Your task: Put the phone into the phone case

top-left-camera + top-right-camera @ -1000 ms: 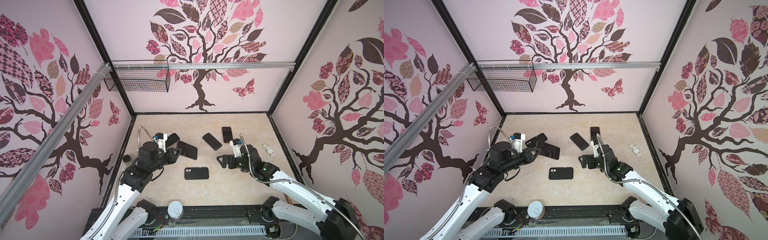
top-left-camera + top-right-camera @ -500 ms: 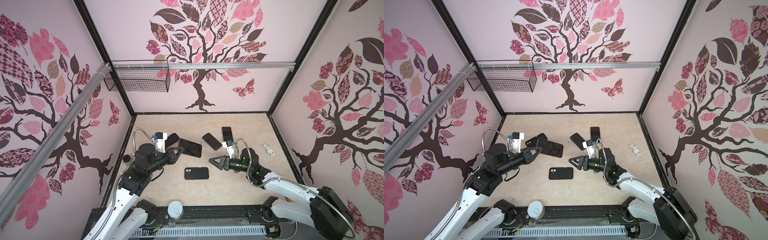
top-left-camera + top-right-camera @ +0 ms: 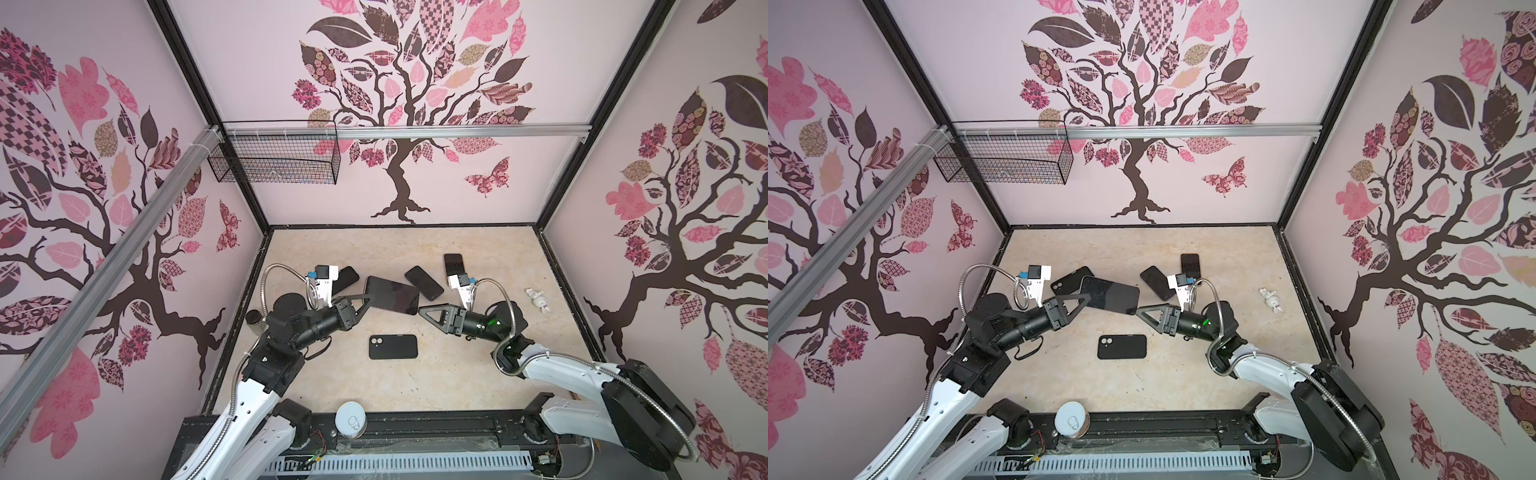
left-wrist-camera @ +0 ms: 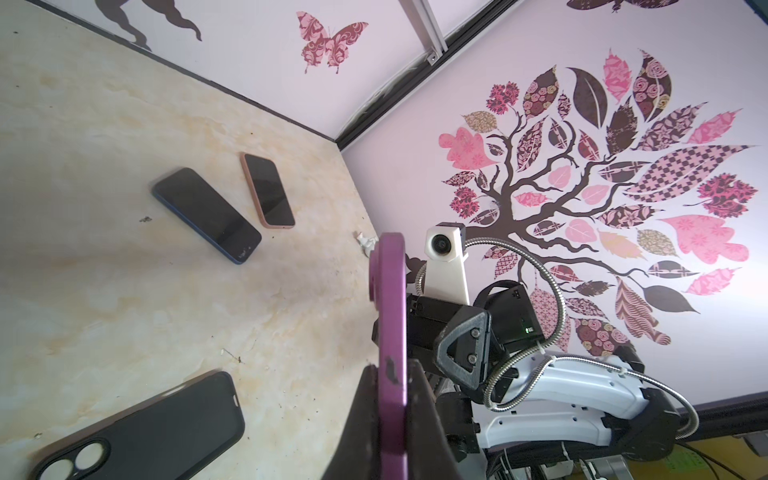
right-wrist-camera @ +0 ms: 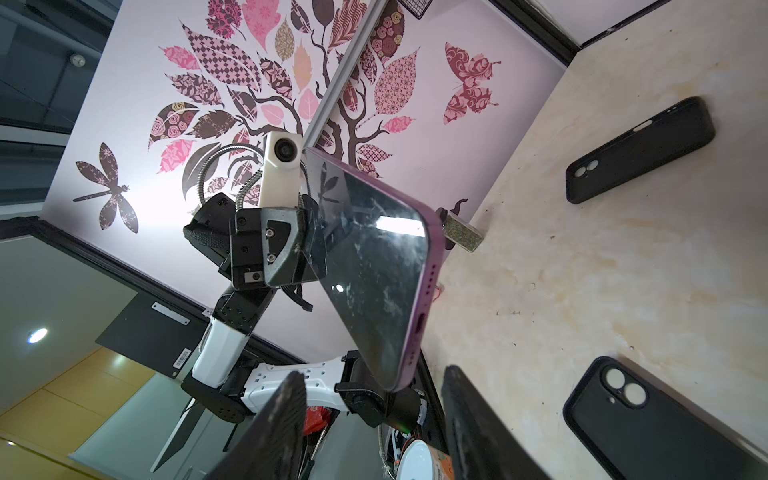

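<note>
Left gripper [image 3: 365,297] was clamped on one edge of the purple phone [image 3: 392,295], holding it clear of the tabletop [image 3: 457,374] above its middle. Right gripper [image 5: 374,372] stood half-wide, jaws straddling the phone's port end without contact. The black phone case [image 3: 392,347] lay flat nearer the front edge. Risk noted: an off-centre closure by the right jaws could twist the phone in the left's narrow edge grip; premature release would drop it.
</note>
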Robot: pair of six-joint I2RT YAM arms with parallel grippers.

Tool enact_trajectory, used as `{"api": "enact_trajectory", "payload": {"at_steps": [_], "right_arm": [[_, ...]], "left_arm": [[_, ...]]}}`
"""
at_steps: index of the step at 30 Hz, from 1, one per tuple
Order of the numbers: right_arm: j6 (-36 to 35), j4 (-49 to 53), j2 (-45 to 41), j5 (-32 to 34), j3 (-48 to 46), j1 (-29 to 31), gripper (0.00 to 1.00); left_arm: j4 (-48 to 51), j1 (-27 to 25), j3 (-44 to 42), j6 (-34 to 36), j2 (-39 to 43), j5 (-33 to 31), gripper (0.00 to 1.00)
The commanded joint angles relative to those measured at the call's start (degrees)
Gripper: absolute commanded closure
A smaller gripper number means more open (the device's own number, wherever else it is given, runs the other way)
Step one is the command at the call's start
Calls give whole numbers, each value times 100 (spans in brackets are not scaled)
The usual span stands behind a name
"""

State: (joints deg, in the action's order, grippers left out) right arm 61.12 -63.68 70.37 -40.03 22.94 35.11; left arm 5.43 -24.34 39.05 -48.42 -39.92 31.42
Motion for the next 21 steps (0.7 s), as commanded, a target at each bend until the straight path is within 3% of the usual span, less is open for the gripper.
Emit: {"api": "enact_trajectory", "payload": {"at_steps": [1,7,21], "right_arm": [[434,-920,231,-107,193,-5,46],[810,-1661,449,-176,224,-1,53],[1122,-2280,842,-118,496,1,68]], "left_arm": [[-1007,26,-206,-342,102,289,100],[-1182,29,-259,-457,66,358,100],[-1792,28,-503,-789,142,358,100]]}}
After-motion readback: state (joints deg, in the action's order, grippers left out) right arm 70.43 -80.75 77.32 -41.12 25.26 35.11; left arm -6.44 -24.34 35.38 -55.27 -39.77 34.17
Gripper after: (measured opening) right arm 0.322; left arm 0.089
